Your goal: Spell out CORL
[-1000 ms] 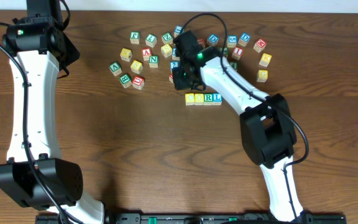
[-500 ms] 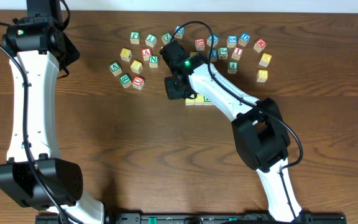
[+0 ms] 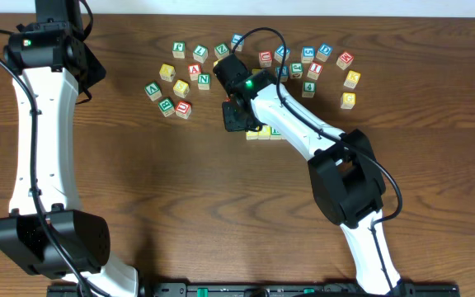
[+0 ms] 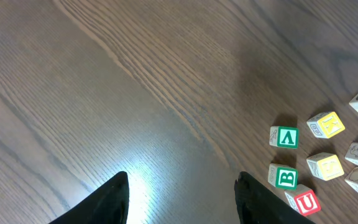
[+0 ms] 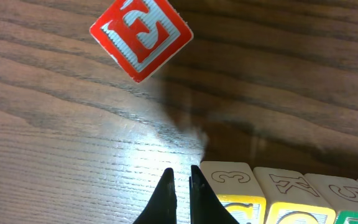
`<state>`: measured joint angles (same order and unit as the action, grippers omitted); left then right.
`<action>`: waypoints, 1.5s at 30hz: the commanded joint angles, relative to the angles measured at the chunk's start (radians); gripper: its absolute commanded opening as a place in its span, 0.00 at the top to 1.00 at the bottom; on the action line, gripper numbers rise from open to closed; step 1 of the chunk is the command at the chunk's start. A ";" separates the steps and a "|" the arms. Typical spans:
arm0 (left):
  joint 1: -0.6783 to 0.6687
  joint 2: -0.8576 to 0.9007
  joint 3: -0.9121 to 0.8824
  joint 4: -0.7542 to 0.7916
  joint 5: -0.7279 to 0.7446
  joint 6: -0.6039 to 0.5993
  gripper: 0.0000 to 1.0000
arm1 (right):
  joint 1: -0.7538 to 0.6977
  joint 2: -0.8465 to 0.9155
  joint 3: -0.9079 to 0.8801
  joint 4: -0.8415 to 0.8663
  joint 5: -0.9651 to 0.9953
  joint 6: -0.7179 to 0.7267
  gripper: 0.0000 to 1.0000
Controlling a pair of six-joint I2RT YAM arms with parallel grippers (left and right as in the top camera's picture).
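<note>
Your left pincer (image 4: 180, 198) hangs over bare tabletop (image 4: 104, 93), its fingers a moderate way apart with nothing between them. Just to its right lie loose cubes: a green V cube (image 4: 284, 137), a green B cube (image 4: 283, 177), a red U cube (image 4: 303, 201) and yellow cubes (image 4: 325, 167). Mid-tabletop, your right pincer (image 5: 180, 186) is pinched almost shut on nothing, tips just beside the left end of the CORL row (image 3: 264, 132). Your right arm (image 3: 291, 115) crosses over that row and hides its right end. A red E cube (image 5: 142, 38) sits apart, beyond the tips. More loose cubes (image 3: 328, 62) scatter farther right.
</note>
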<state>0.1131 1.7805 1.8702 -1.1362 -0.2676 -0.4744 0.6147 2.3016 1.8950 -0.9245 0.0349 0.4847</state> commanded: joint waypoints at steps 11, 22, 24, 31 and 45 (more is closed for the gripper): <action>0.000 0.015 -0.015 -0.001 -0.003 -0.009 0.46 | -0.015 0.019 -0.006 -0.027 0.019 0.039 0.97; 0.000 0.015 -0.015 -0.001 -0.003 -0.009 0.46 | -0.020 0.019 -0.006 -0.009 0.000 -0.026 0.92; 0.000 0.015 -0.015 -0.001 -0.003 -0.009 0.46 | -0.021 0.015 0.004 -0.002 -0.024 -0.074 0.91; 0.000 0.015 -0.015 -0.001 -0.003 -0.009 0.47 | -0.025 -0.067 0.047 -0.014 -0.032 -0.169 0.86; 0.000 0.015 -0.015 -0.001 -0.003 -0.009 0.46 | -0.123 -0.608 0.055 -0.224 -0.014 -0.258 0.01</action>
<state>0.1131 1.7805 1.8702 -1.1366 -0.2676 -0.4744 0.5133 1.7988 1.9427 -1.0969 0.0032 0.2436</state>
